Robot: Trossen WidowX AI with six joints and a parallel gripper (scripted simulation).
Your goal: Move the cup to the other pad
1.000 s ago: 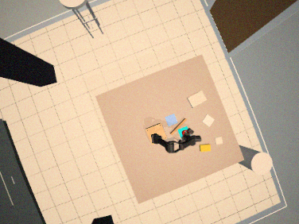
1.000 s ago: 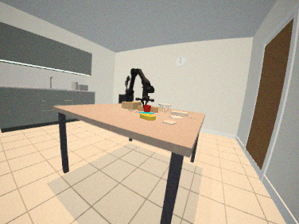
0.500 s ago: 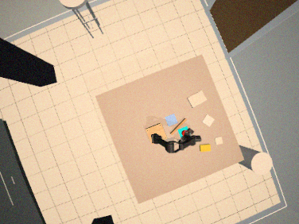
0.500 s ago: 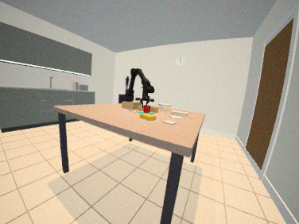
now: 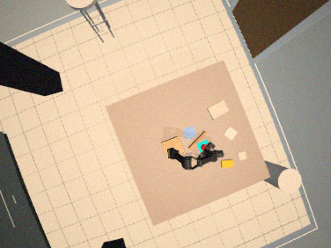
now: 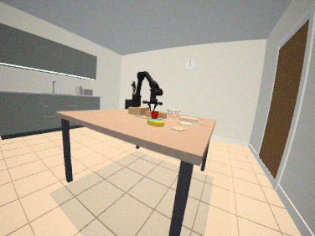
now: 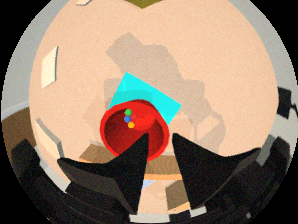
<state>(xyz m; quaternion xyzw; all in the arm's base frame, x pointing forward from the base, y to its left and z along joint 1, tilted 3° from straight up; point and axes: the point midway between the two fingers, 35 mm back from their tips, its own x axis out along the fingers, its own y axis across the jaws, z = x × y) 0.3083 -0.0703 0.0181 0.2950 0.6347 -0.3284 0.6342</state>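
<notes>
Over the cyan pad (image 5: 201,144) (image 6: 156,119) (image 7: 165,103), the claw (image 5: 209,148) (image 6: 154,110) (image 7: 160,136) stands partly open beside the red cup (image 5: 203,148) (image 6: 155,115) (image 7: 106,135); marbles (image 7: 128,119) show inside, and the cup's base is hidden. Beyond spread the tan surface (image 5: 145,176) (image 6: 126,124) (image 7: 240,75) and tiled floor (image 5: 75,145) (image 6: 113,188).
</notes>
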